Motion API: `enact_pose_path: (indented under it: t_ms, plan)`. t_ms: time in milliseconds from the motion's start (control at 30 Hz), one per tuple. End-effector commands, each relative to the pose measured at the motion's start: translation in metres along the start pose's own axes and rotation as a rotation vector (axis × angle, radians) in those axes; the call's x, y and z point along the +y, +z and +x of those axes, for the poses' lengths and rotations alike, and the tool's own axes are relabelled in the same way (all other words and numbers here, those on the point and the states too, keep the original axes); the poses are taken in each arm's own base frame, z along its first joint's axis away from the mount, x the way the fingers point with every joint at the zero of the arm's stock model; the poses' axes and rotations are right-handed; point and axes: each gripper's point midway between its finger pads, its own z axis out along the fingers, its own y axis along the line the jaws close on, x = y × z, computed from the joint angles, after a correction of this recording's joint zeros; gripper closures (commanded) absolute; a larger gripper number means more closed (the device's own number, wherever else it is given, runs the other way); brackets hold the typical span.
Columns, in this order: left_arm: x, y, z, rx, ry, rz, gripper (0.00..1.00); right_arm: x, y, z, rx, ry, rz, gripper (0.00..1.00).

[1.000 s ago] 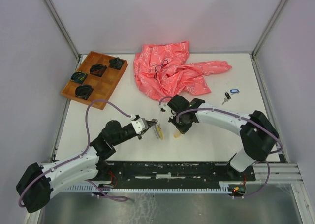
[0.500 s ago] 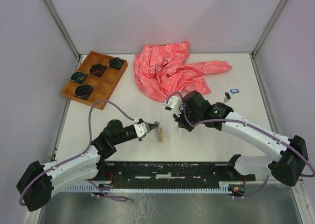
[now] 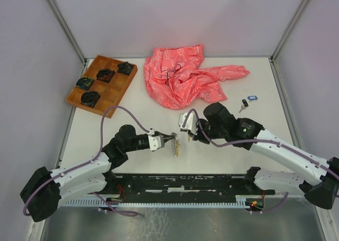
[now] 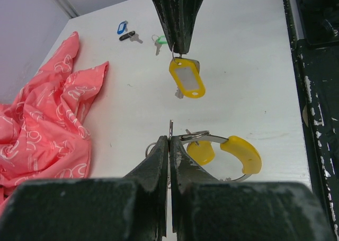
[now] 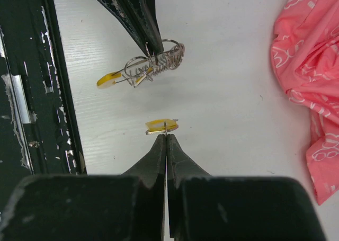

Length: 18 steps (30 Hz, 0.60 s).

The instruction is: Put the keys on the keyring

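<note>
Black right gripper (image 5: 166,137) pinched the yellow key (image 5: 161,125) by its loop, near the keyring (image 5: 158,63), which the left gripper (image 4: 170,143) clamped. Threading looked in hand; next, the loop would need lining up with the keyring's open end. A blue key (image 4: 122,27), a black key (image 4: 128,36) and a green key (image 4: 158,41) lay well beyond the keyring, a cloth (image 4: 42,119) to its side; nothing seemed in the way.

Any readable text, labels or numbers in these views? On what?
No readable text anywhere.
On the yellow key tag: the label window is blank.
On the pink cloth: white swirl print, no legible letters.
On the blue tag: too small to tell.
</note>
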Motion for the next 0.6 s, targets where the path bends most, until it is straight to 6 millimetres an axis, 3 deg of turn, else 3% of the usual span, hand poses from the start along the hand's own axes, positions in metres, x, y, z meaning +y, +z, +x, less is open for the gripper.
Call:
enact_pose_path:
  t_ms: [0, 567]
  plan:
    - [0.017, 0.009, -0.045, -0.126, 0.149, 0.008, 0.97, -0.009, -0.003, -0.022, -0.089, -0.148, 0.055, 0.99]
    - [0.023, 0.014, -0.051, -0.129, 0.192, 0.018, 0.97, -0.010, 0.011, -0.032, -0.053, -0.328, 0.142, 0.99]
